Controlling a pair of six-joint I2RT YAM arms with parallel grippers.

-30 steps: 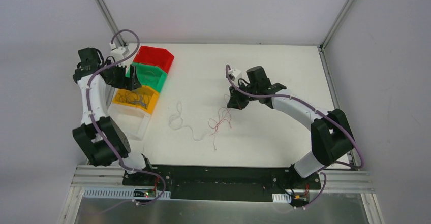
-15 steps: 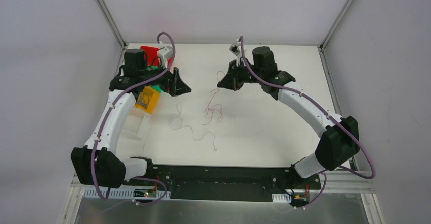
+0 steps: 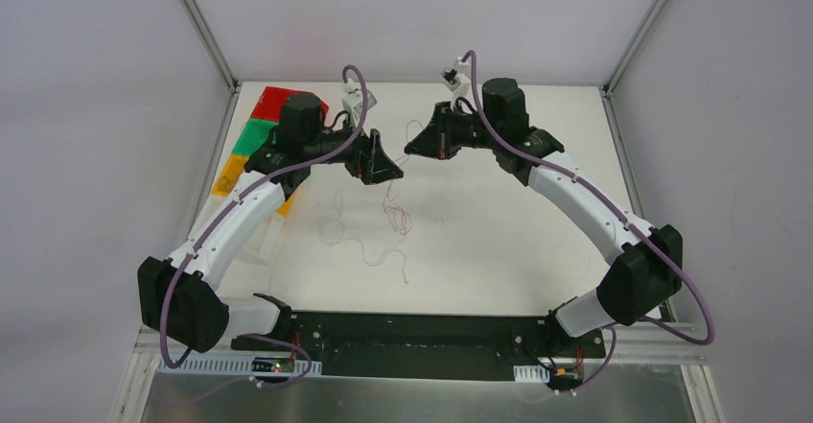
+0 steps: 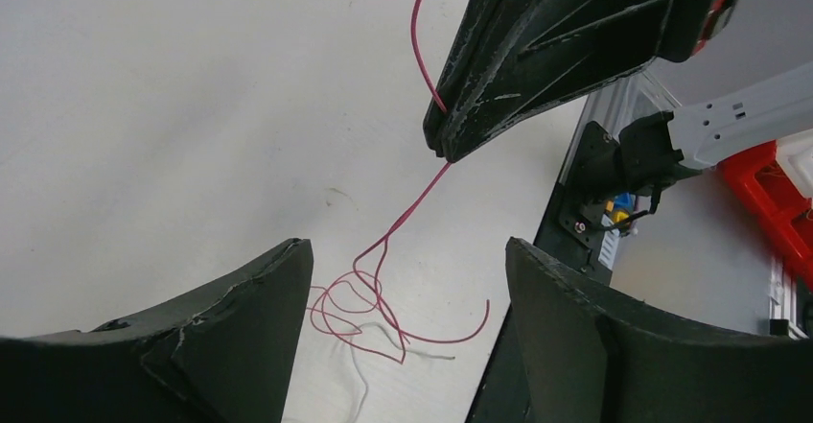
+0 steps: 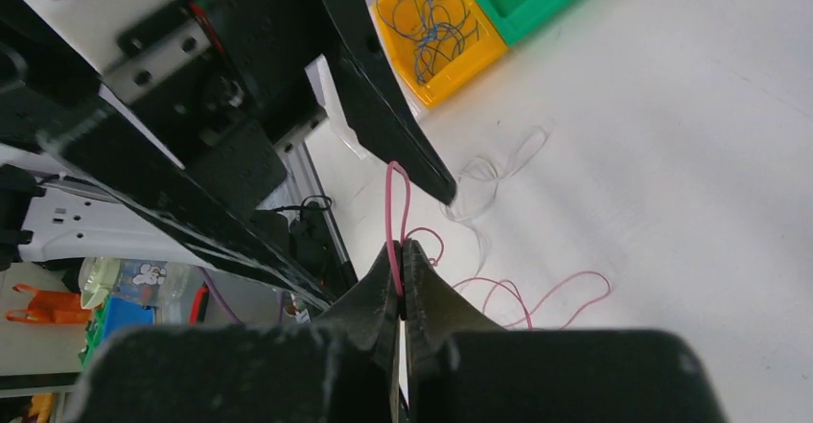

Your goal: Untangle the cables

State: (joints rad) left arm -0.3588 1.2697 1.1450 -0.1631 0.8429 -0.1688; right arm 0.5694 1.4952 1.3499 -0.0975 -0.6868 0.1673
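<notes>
My right gripper (image 5: pixel 401 250) is pinched tight on a red wire (image 5: pixel 388 202). The wire makes a small loop just past the fingertips, then trails away below them in loose curls over the table (image 3: pixel 499 241). My left gripper (image 4: pixel 407 250) stands with its jaws wide apart, holding nothing. Its tips point at the right gripper's tips from close by, not touching them.

From my left wrist, the red wire drops from the right gripper's closed tip. It shows in the gap between my left fingers, beyond them, and ends in a small bunch of loops beneath.

A white wire (image 3: pixel 334 231) lies flat on the table below both grippers. One end of it lies clear of the red loops hanging above.

Behind my left gripper, past its arm, sits a yellow bin (image 5: pixel 460 63) with dark blue wires (image 5: pixel 431 20) piled in it. Beyond it are a green bin (image 5: pixel 537 6) and a red bin (image 3: pixel 273 102).
</notes>
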